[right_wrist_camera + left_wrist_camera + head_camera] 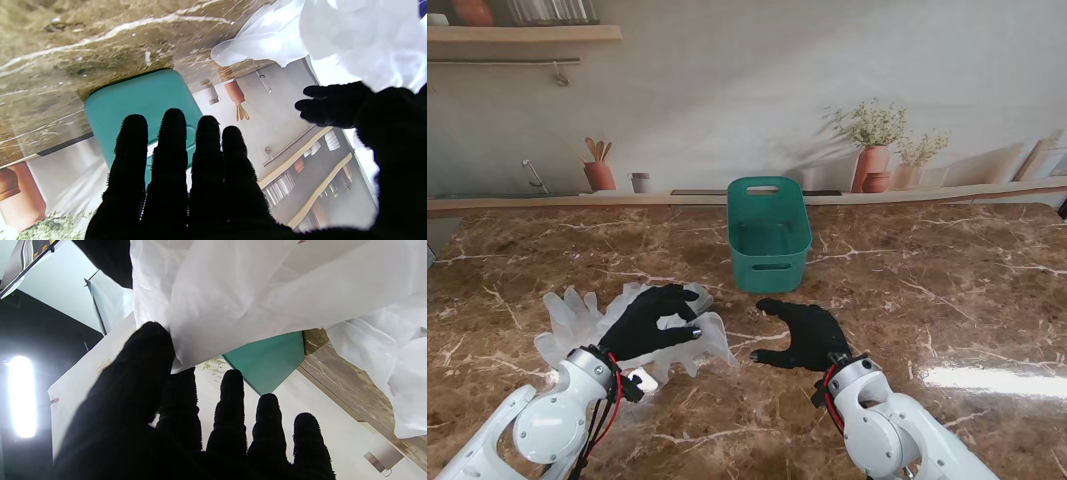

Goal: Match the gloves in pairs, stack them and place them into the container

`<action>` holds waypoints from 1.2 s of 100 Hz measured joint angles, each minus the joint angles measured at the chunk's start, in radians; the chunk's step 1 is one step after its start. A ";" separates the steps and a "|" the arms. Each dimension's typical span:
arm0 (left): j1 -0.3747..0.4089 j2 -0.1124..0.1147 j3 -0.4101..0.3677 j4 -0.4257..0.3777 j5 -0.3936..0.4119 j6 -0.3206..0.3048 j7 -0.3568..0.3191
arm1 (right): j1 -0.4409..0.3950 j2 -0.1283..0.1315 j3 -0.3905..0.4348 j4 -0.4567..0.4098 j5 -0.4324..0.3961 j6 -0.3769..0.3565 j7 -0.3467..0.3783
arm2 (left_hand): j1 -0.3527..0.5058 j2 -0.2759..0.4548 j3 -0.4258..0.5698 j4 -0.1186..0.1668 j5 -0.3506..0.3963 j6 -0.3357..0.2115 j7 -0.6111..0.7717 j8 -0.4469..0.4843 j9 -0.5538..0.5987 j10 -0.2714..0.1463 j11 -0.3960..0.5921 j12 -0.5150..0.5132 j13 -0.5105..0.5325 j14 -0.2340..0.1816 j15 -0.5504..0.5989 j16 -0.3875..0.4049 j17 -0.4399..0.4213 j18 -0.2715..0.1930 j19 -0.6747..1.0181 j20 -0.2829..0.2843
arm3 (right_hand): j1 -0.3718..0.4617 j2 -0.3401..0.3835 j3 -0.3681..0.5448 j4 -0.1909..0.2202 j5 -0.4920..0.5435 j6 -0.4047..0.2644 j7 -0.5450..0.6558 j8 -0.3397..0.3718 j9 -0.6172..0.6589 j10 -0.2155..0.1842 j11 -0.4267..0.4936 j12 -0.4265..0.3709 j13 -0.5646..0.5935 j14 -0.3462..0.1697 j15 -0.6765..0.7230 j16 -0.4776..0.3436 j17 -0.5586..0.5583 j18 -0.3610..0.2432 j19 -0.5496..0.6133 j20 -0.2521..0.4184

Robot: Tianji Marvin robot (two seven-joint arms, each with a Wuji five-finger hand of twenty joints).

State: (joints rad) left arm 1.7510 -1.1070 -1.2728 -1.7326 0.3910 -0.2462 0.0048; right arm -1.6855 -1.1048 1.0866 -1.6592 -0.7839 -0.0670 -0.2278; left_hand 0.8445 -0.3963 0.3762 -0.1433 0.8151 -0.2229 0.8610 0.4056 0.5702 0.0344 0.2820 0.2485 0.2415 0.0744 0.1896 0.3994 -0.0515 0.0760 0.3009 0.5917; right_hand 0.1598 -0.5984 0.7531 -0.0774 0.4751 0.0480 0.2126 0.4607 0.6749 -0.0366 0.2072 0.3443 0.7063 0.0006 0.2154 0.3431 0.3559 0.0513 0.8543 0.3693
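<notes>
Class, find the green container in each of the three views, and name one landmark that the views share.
Stand view: the green container stands mid-table, beyond both hands.
Left wrist view: a green wedge shows beside the white gloves.
Right wrist view: its green wall shows behind the right hand's fingertips.
Shared landmark: the white gloves.

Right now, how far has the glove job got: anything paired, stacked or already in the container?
Nothing is in the green container; what shows of its inside looks empty. The translucent gloves lie in a loose, crumpled pile on the table, not visibly paired. In hand: the left hand is raised above the pile, pinching a fold between thumb and fingers. The right hand is open beside it, holding nothing. Pairing, stacking and placing remain.
</notes>
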 measured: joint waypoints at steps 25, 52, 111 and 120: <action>0.005 -0.017 0.023 -0.015 -0.063 -0.007 0.050 | 0.026 -0.004 -0.074 0.025 0.000 -0.001 -0.037 | 0.000 0.000 0.000 0.000 0.000 0.000 0.000 0.001 0.000 0.000 0.001 0.012 0.000 0.000 0.000 0.009 -0.007 0.008 0.000 0.004 | -0.013 -0.014 0.003 0.000 -0.041 0.021 0.010 0.015 -0.054 0.007 0.017 0.000 -0.022 0.003 0.004 0.004 -0.015 0.010 -0.033 0.039; 0.000 -0.028 0.038 -0.013 -0.035 -0.004 0.093 | 0.000 -0.009 -0.052 0.007 0.005 -0.095 0.007 | 0.000 0.000 0.000 0.000 0.000 0.000 0.000 0.002 0.000 0.002 0.001 0.016 0.000 0.000 0.000 0.015 -0.008 0.011 0.000 0.014 | -0.063 -0.021 0.020 0.000 -0.127 0.048 -0.025 0.027 -0.151 0.016 0.006 -0.004 -0.099 0.037 -0.016 0.006 -0.066 0.048 -0.076 0.052; 0.005 -0.031 0.033 -0.014 -0.039 -0.006 0.086 | 0.028 -0.070 -0.106 0.094 -0.010 -0.128 -0.376 | -0.001 -0.044 0.033 0.000 0.000 0.000 -0.001 -0.001 0.001 0.002 0.001 0.036 0.000 0.000 0.000 0.028 -0.008 0.024 0.000 0.038 | 0.283 -0.003 0.238 -0.178 0.417 -0.386 0.674 0.009 0.315 -0.073 0.229 0.160 0.121 -0.026 0.193 0.128 0.059 0.032 0.093 0.254; 0.005 -0.031 0.032 -0.011 -0.028 -0.006 0.089 | 0.003 -0.071 -0.073 0.057 0.013 -0.158 -0.335 | -0.001 -0.092 0.107 -0.001 0.000 0.000 0.000 -0.013 0.053 0.003 0.003 0.051 0.028 0.004 0.016 0.045 -0.008 0.035 0.012 0.052 | 0.280 -0.005 0.267 -0.191 0.426 -0.386 0.685 0.000 0.354 -0.075 0.248 0.199 0.134 -0.026 0.248 0.165 0.073 0.032 0.118 0.266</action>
State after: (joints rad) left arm 1.7558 -1.1382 -1.2405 -1.7441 0.3630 -0.2521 0.0939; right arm -1.6824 -1.1762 1.0141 -1.6019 -0.7708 -0.2247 -0.5628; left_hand 0.8434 -0.4886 0.4832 -0.1446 0.8153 -0.2229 0.8607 0.3931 0.6231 0.0373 0.2851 0.2995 0.2698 0.0781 0.2054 0.4440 -0.0594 0.1113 0.3128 0.6434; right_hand 0.4393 -0.6029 1.0198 -0.2679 0.9014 -0.3380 0.8975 0.4602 1.0288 -0.1113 0.4555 0.5435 0.8404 -0.0257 0.4635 0.5081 0.4291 0.0834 0.9727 0.6352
